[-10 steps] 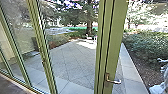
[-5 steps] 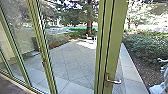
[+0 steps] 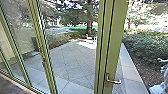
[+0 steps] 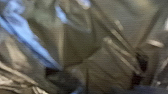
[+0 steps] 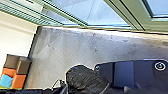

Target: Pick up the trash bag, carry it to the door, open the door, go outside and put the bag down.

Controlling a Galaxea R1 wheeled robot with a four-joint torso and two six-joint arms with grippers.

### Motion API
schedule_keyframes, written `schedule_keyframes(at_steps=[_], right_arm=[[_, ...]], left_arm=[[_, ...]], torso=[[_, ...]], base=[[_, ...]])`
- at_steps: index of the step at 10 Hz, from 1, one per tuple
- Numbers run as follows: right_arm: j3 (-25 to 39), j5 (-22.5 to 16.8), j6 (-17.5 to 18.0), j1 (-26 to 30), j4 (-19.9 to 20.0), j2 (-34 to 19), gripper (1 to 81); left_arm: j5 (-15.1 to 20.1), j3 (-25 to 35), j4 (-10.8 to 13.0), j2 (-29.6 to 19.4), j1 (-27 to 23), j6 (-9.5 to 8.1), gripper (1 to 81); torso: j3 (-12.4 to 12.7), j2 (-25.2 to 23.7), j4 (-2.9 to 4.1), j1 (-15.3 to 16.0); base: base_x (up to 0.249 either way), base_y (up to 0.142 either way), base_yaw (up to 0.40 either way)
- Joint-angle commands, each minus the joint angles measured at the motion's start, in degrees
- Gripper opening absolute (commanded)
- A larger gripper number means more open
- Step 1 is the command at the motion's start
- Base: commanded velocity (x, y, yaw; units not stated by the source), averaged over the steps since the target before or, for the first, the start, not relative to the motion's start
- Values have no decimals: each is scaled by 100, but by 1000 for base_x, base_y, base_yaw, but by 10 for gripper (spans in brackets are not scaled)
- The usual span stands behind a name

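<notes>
Green door frame [image 3: 110,45] stands upright in the head view, with a metal lever handle [image 3: 113,81] low on it. Close to the left wrist camera, crumpled, shiny, see-through plastic of the trash bag [image 4: 82,47] shows folds and bluish highlights. In the right wrist view a bunched black bag [image 5: 85,77] appears beside the robot's dark base. How either gripper stands relative to the bag or the handle cannot be told.
Glass panels with green posts [image 3: 43,55] line the left. Beyond lie paving [image 3: 70,60], a tree and bushes [image 3: 147,46]. A pale object [image 3: 157,88] is at the lower right. Orange and brown blocks [image 5: 18,72] stand by a white wall on the grey floor [image 5: 62,50].
</notes>
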Motion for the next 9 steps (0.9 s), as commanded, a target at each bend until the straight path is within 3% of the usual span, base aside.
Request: schedule_keyframes(at_steps=[1,4,9], right_arm=[[172,-478,-11,902,1014,-525,811],[181,-1004,-11,1832,1882,-744,811],[-144,-1857,59,3160,2525,-683,811]], left_arm=[[349,7,9,-4,-319,-1,10],[349,-28,-9,-4,-302,-9,10],[339,-46,-18,49,-301,-18,10]], torso=[[0,0,0,0],[0,0,0,0],[0,0,0,0]], base=[[0,0,0],[0,0,0],[0,0,0]])
